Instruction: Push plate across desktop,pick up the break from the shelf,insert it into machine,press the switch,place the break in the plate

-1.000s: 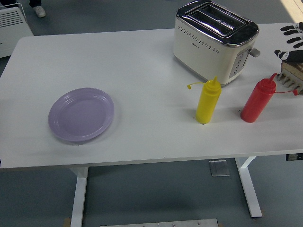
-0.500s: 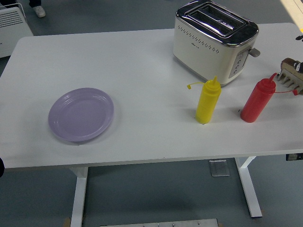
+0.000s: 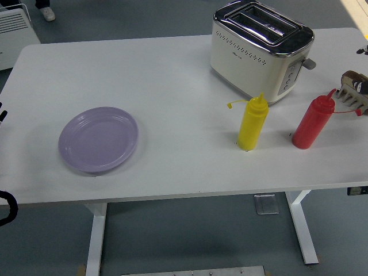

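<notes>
Plate (image 3: 99,139) lilac, on table (image 3: 172,80) left, left hand (image 3: 2,115) barely in frame beside it, fingers' state unclear

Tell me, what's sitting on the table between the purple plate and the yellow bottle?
Nothing: in the head view, only bare white table lies between the purple plate and the yellow bottle.

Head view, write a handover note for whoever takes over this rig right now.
Left hand: only a sliver at the left edge, fingers unreadable.
Right hand: barely in view at the right edge, fingers unreadable.
Purple plate: front left of the table, empty, not touched.
Toaster: far right, slots empty.
Rack: right edge, cut off by the frame.
Yellow bottle and red bottle: standing in front of the toaster.
Done: nothing visibly.
Left: every step.
</notes>
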Controlling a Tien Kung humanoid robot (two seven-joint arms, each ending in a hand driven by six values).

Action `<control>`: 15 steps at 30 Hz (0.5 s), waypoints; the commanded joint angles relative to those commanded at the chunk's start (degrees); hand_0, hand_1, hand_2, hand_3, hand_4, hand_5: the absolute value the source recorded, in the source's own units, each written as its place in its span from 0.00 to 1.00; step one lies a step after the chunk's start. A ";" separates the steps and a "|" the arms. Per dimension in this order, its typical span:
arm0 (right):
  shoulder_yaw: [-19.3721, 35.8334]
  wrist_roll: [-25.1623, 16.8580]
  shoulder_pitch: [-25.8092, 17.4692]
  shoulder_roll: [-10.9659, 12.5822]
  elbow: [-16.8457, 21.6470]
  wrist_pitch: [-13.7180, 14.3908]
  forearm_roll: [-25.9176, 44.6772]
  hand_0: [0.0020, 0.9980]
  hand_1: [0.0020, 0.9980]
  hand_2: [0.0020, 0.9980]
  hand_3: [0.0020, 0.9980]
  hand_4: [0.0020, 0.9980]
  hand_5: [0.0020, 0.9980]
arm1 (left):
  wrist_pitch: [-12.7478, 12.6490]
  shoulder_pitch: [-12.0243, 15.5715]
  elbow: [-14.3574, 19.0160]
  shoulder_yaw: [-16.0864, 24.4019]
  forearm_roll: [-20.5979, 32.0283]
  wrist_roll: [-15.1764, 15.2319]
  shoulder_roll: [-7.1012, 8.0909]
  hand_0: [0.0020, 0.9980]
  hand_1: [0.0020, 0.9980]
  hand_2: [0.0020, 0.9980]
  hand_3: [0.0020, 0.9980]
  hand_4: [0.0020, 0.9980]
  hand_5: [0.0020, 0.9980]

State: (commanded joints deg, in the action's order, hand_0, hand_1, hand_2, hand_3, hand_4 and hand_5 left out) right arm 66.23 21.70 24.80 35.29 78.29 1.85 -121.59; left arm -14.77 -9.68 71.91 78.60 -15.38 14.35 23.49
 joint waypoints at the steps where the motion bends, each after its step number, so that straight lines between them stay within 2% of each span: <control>1: -0.04 -0.03 -0.02 0.03 0.16 -0.07 0.56 0.62 0.71 0.78 0.80 0.79 0.16 | 0.01 -0.02 -0.03 -0.04 0.10 -0.03 0.00 0.86 0.79 0.76 0.74 0.73 1.00; 8: -0.83 -0.13 0.02 -0.03 -0.87 0.14 2.32 0.59 0.69 0.76 0.79 0.79 0.16 | 0.04 -0.16 -0.36 -0.22 0.53 -0.15 0.00 0.86 0.78 0.76 0.73 0.72 1.00; 15: -3.89 -0.59 0.82 -0.82 -6.09 3.84 3.87 0.56 0.67 0.73 0.76 0.79 0.17 | 0.43 -1.09 -1.83 -1.32 0.86 -0.08 -0.32 0.86 0.78 0.76 0.73 0.72 1.00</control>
State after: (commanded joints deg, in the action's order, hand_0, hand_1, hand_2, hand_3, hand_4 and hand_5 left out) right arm 62.33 21.12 25.62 34.46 72.20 5.69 -117.72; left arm -14.34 -10.77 70.08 77.28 -14.52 14.27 23.17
